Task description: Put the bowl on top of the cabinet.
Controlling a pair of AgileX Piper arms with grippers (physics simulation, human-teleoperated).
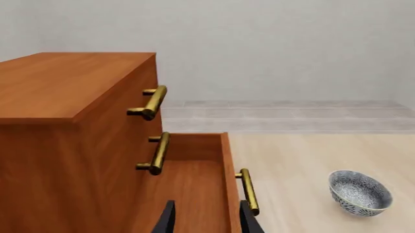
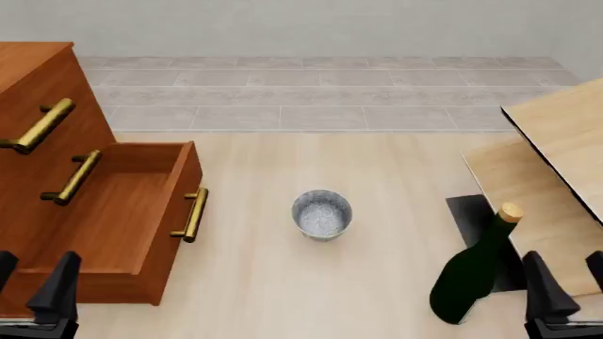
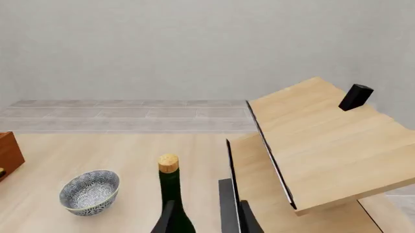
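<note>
The bowl [image 2: 321, 213] is sitting upright on the bench [image 2: 264, 282], out in the open middle, well apart from both of my tools, so I am judging the task as not yet begun: nothing is gripping it and the whole lift is still ahead.

Going from the left, the cabinet [image 2: 38, 141] is standing at the bench's left side with its lowest drawer [image 2: 123, 212] hanging pulled out, its brass handle [image 2: 191, 214] facing the bowl. My left tool [image 2: 33, 293] is hovering low beside that drawer, its fingers standing apart and holding nothing. Past the bowl, a dark green bottle [image 2: 468, 275] is standing near my right tool [image 2: 565, 293], whose fingers are also standing apart and empty. Pale wooden boards [image 2: 556, 141] are sloping along the right edge.

What is left, as I am reading it: reaching in, closing on the bowl's rim, raising it above the cabinet and setting it down on the flat top.

The left wrist view is giving me the cabinet's broad top face [image 1: 58, 82], the landing spot, which the front view is cutting down to a sliver. The right wrist view is showing the bowl's patterned inside [image 3: 89, 191] beside the bottle's cork [image 3: 168, 163], and a small black block [image 3: 355, 97] on the boards, which the front view is not showing.
</note>
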